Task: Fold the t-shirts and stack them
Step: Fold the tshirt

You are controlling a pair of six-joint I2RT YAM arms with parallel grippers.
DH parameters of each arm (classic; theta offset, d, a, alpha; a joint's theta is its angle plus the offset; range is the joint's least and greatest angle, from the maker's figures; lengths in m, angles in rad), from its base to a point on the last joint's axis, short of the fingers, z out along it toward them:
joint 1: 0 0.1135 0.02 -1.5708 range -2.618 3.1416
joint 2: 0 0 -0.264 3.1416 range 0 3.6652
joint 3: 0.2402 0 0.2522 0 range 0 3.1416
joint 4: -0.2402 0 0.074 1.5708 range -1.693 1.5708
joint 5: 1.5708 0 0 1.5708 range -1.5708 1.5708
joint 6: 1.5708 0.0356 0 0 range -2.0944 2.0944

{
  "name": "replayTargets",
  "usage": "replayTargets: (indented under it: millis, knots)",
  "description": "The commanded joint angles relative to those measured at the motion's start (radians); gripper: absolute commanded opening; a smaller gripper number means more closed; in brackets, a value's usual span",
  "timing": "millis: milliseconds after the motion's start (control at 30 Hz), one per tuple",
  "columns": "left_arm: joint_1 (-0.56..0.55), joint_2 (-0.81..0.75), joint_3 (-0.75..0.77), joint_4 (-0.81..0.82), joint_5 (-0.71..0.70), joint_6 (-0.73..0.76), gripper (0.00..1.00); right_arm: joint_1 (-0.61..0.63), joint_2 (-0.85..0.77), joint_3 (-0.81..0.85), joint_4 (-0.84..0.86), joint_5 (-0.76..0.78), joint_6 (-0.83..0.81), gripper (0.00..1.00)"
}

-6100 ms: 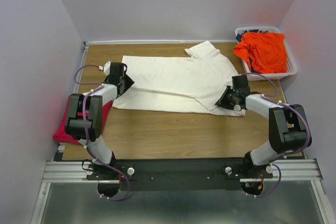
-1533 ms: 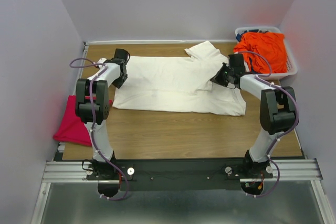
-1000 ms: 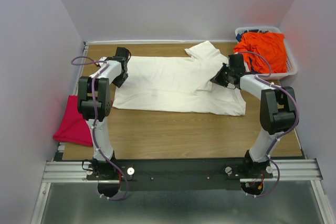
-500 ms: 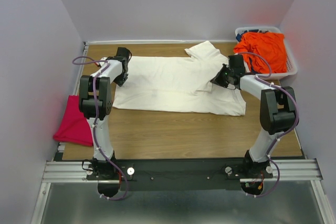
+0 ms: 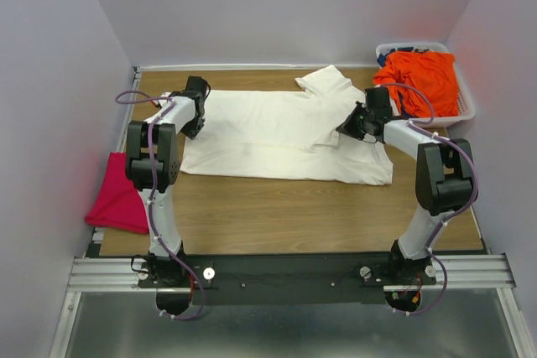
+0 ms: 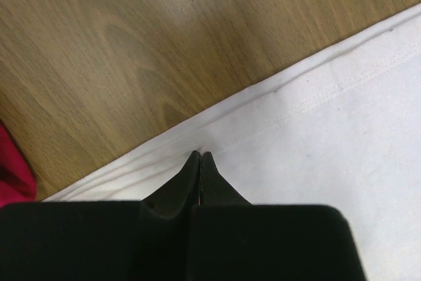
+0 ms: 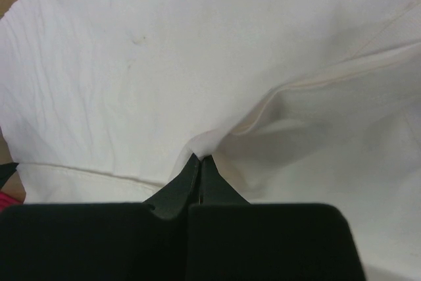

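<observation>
The cream-white t-shirt (image 5: 277,132) lies spread across the middle of the table, its right side folded over itself. My left gripper (image 5: 192,130) is at the shirt's left edge, shut, with its tips pinching the hem (image 6: 199,154). My right gripper (image 5: 342,128) is shut on a raised fold of the same shirt (image 7: 200,141) near its right sleeve. The orange t-shirt (image 5: 417,81) is heaped in the basket at the far right. The magenta-pink t-shirt (image 5: 120,200) lies at the table's left edge; a corner of it shows in the left wrist view (image 6: 10,169).
The white lattice basket (image 5: 466,111) stands in the far right corner against the wall. Bare wooden tabletop (image 5: 285,215) runs between the shirt and the arm bases. Walls close in on the left, back and right.
Since six seconds ago the right gripper has moved away from the near edge, carrying a fold of the shirt inward. Over the last second the left gripper has shut.
</observation>
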Motion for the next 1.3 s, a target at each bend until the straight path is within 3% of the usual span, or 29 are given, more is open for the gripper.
replayTargets:
  millis: [0, 833, 1267]
  knots:
    - [0.000, -0.057, -0.022, -0.021, -0.047, -0.009, 0.00, -0.003, -0.045, 0.003, 0.019, 0.003, -0.009, 0.00]
    - [0.063, -0.133, -0.082, 0.019, -0.046, 0.048, 0.00, -0.008, -0.096, 0.033, 0.017, 0.021, -0.004, 0.00]
    - [0.069, -0.103, -0.058, 0.037, -0.038, 0.063, 0.00, -0.008, 0.051, 0.114, 0.019, 0.017, -0.044, 0.01]
